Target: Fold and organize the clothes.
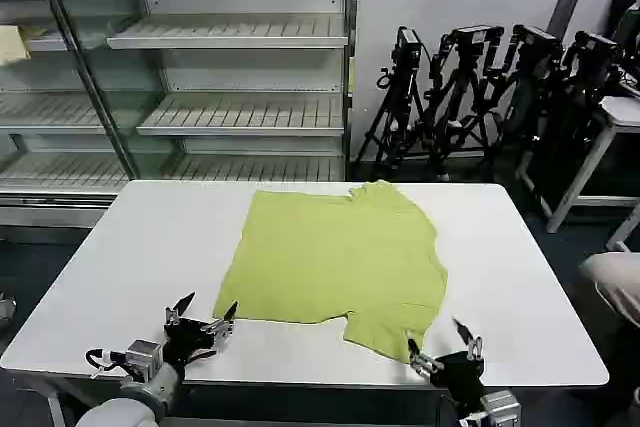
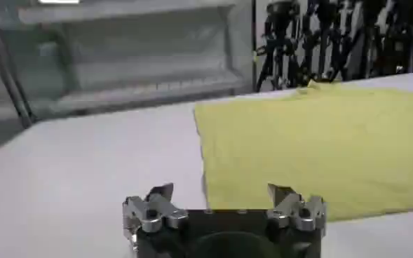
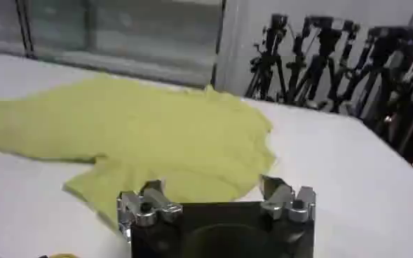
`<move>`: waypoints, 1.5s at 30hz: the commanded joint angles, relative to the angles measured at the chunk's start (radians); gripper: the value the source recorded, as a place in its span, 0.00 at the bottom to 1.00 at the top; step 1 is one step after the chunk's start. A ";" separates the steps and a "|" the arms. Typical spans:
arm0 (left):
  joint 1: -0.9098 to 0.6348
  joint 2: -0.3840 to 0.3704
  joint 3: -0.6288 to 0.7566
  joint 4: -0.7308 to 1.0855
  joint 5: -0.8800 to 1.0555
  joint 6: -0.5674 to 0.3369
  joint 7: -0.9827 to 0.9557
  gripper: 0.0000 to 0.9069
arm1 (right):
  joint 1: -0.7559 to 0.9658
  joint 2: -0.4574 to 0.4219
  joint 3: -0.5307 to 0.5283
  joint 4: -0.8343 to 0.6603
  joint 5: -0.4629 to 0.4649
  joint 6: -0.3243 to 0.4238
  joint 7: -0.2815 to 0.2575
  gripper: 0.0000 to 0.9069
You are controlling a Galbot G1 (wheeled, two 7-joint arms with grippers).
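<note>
Both grippers hang spread wide and empty at the near edge of the counter (image 1: 120,247): the left gripper (image 1: 203,318) just off the near left hem corner of the shirt (image 1: 335,257), the right gripper (image 1: 441,345) beside the near sleeve. For a clean fold, I'd say each should pinch only the top layer at its corner and lift evenly, so the thin cloth doesn't bunch. The shirt lies flat mid-counter, long axis running left to right, collar end right, hem left.
</note>
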 commanded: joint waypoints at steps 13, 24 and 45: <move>-0.030 -0.018 0.029 0.058 -0.072 0.048 -0.042 0.01 | 0.030 0.002 -0.046 -0.024 0.149 -0.105 0.020 0.00; -0.043 -0.027 0.037 0.037 -0.072 0.044 -0.031 0.01 | 0.050 -0.006 -0.031 0.008 0.133 -0.086 0.012 0.00; -0.427 0.015 0.158 0.241 -0.159 0.032 -0.055 0.01 | 0.570 -0.012 -0.027 -0.263 0.169 -0.139 -0.057 0.00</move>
